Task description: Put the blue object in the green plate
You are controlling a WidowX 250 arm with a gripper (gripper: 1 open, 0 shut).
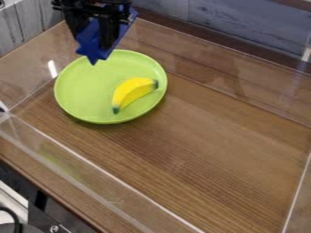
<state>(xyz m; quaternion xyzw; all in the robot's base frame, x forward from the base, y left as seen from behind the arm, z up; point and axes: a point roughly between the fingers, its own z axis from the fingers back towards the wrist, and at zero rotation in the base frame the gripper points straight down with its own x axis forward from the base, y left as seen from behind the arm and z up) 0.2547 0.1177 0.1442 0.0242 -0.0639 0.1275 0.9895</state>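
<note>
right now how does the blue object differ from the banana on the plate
The blue object is deep blue and blocky; the banana is yellow and curved. The blue object hangs in the gripper above the far left rim of the green plate; the banana lies flat inside it. The blue object hangs steeply on end; the banana lies level. Both are elongated.

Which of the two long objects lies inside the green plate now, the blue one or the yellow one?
The yellow banana lies in the green plate. The blue object hangs in the gripper above the plate's far rim.
</note>
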